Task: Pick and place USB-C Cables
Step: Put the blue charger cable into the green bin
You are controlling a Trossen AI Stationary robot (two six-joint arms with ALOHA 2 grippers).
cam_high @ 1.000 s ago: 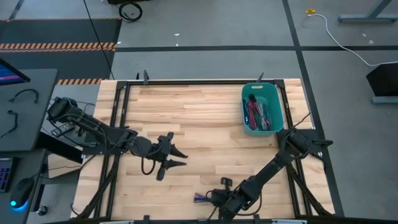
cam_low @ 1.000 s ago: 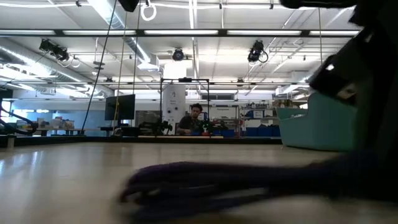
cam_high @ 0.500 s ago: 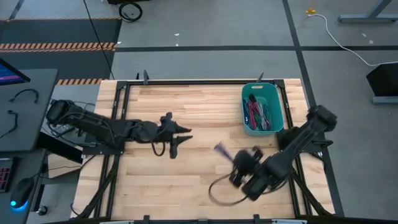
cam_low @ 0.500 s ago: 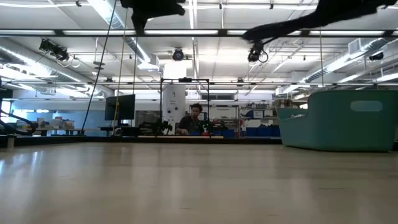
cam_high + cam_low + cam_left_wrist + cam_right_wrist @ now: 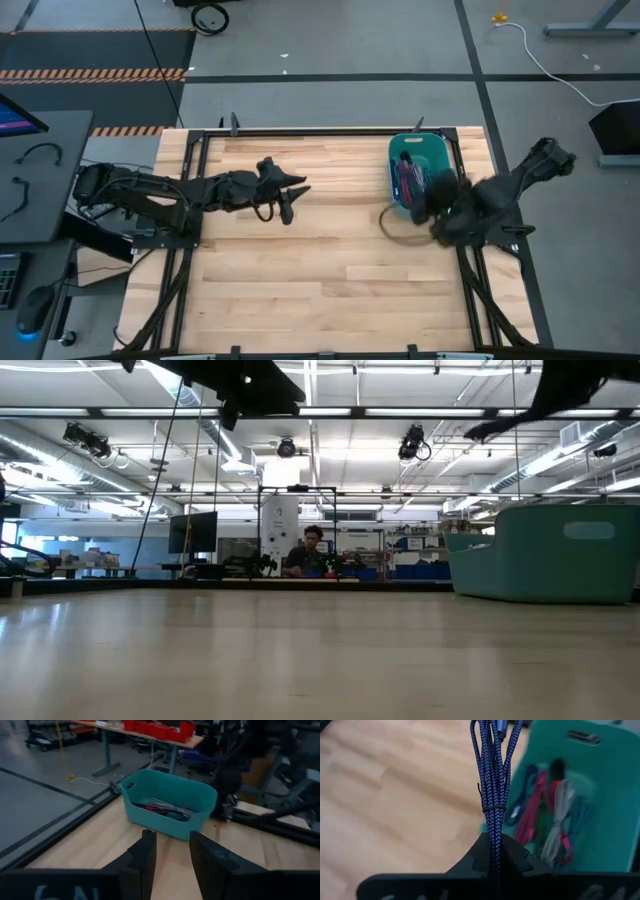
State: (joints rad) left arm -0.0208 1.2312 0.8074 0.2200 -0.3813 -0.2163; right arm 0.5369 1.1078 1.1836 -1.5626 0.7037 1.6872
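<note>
My right gripper is shut on a blue braided cable bundle tied at its middle. It hovers at the near rim of the teal bin, where the high view shows it as a dark blur. Inside the bin lie several cable bundles in red, magenta, grey, teal and blue. My left gripper is open above the table's middle. Its wrist view looks past the fingers to the bin. My right gripper pinches the blue bundle between its two fingers at one end, below the thin tie. The bundle runs straight out past the fingertips, its looped end farthest away. It is lifted clear over the table and the bin's rim.
The wooden table top is framed by black rails. The bin stands at the far right corner and shows in the low view at the right. A person sits far back in the room. A white cord lies on the floor.
My right gripper has lifted the blue bundle off the table near its near edge and swung it up, far and right, to the bin. My left gripper has moved toward the far edge and a little right, turning toward the bin.
</note>
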